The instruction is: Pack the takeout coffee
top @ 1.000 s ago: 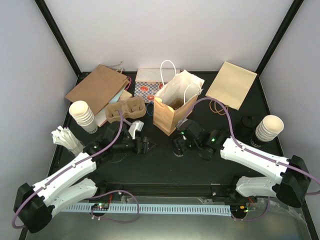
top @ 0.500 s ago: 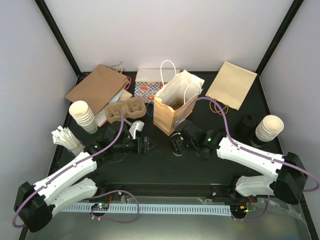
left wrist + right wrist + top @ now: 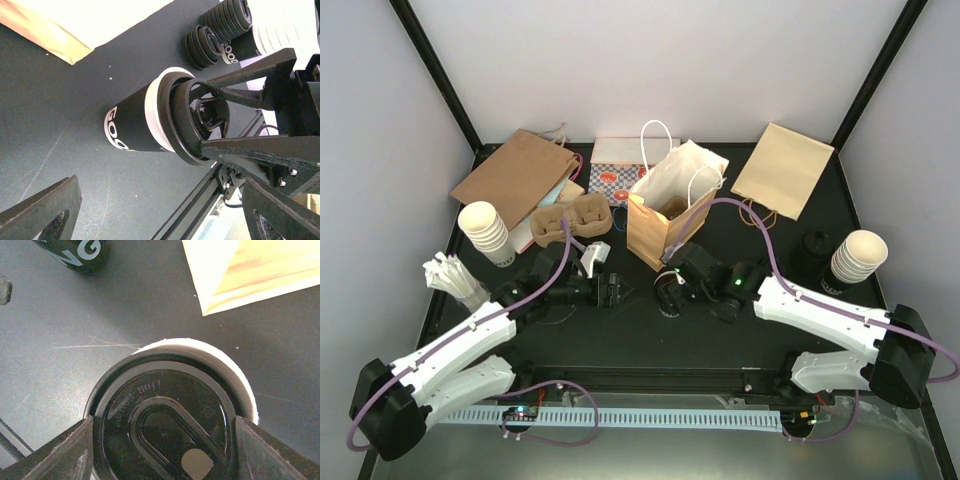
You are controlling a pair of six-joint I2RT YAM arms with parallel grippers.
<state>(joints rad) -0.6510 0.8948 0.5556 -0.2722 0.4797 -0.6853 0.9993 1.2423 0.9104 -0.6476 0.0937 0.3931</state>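
On your right gripper (image 3: 162, 450) the jaws clamped the takeout coffee (image 3: 132, 127) at centre frame, just below the paper bag (image 3: 655, 240), while your left gripper (image 3: 617, 292) faced it, jaws wide open.

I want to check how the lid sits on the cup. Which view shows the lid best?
Left wrist: it sees the lid side-on against the cup rim. Right wrist shows only its top face; top external hides it under the right gripper.
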